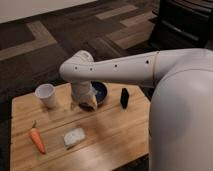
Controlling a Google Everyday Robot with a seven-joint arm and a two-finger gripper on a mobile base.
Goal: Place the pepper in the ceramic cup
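Note:
The orange pepper [37,140] with its thin green stem lies on the wooden table [117,137] near the front left. The white ceramic cup [46,95] stands upright at the back left, apart from the pepper. My gripper [88,104] hangs from the bent white arm over the middle back of the table, just in front of the dark blue bowl [102,91] and to the right of the cup. It stands open with nothing in it. The arm hides part of the bowl.
A pale whitish block [74,136] lies right of the pepper. A small upright black object [124,98] stands right of the bowl. My white body fills the right side. Dark patterned carpet surrounds the table.

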